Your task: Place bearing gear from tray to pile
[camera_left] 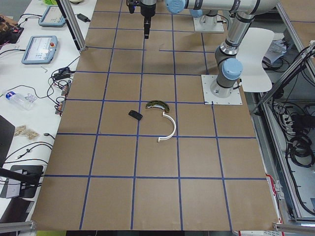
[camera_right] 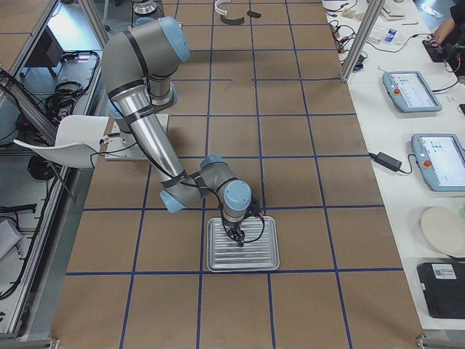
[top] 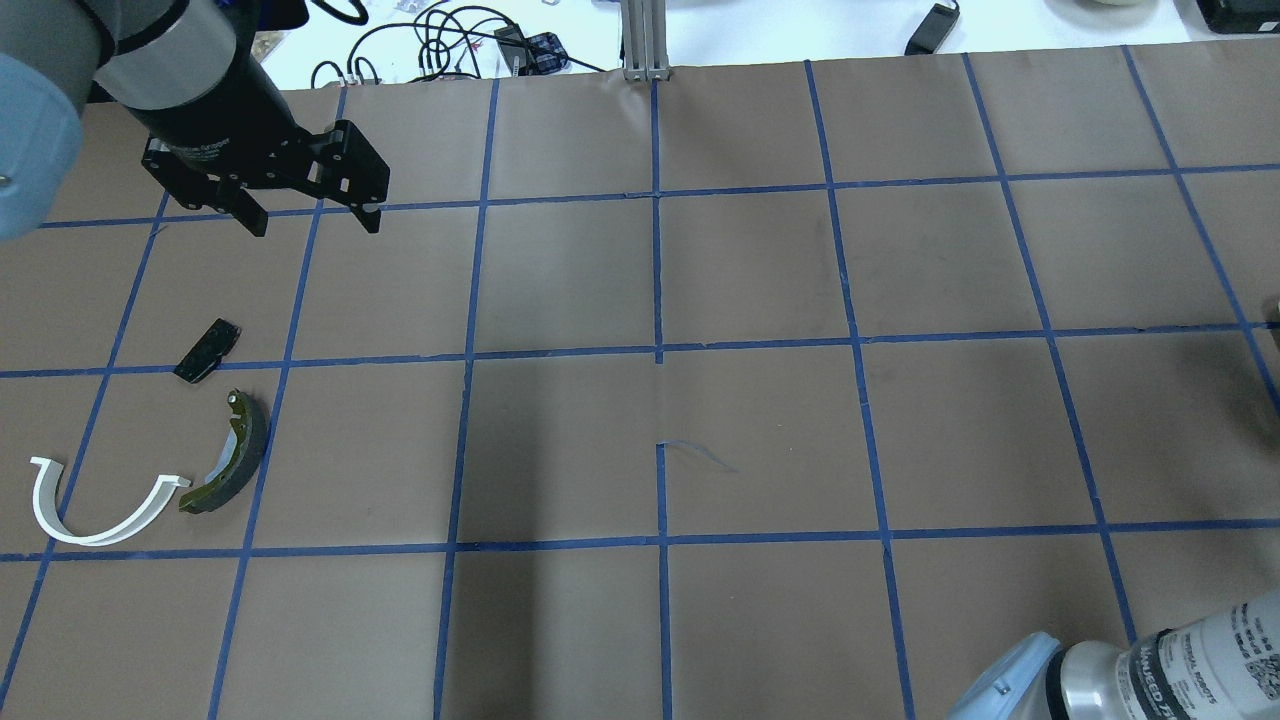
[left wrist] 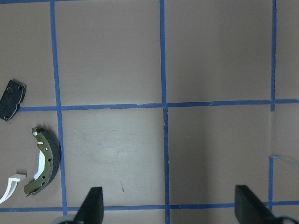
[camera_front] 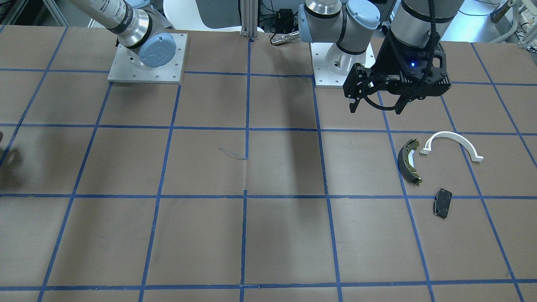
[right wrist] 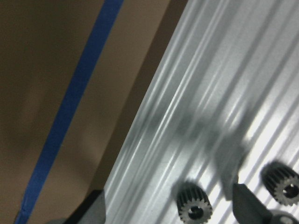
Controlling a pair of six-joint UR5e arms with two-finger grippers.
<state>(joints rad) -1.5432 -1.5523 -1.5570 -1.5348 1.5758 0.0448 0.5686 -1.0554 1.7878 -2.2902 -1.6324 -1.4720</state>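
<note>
The pile lies on the table's left side: a dark brake shoe [top: 235, 465] with olive lining, a white arch [top: 90, 520] and a flat black pad [top: 207, 350]. They also show in the front view as shoe [camera_front: 409, 161], arch [camera_front: 455, 140] and pad [camera_front: 442, 202]. My left gripper [top: 310, 215] hangs open and empty above the table, beyond the pile. My right gripper [right wrist: 170, 210] is open, low over the ribbed metal tray [right wrist: 210, 93], with a small dark bearing gear [right wrist: 194, 203] between its fingers. A second gear [right wrist: 282, 182] lies just outside the right finger.
The tray [camera_right: 218, 262] sits near the table's right end, far from the pile [camera_right: 232, 14]. The table is brown paper with a blue tape grid. The arms' base plates [camera_front: 147, 58] stand along the robot's edge.
</note>
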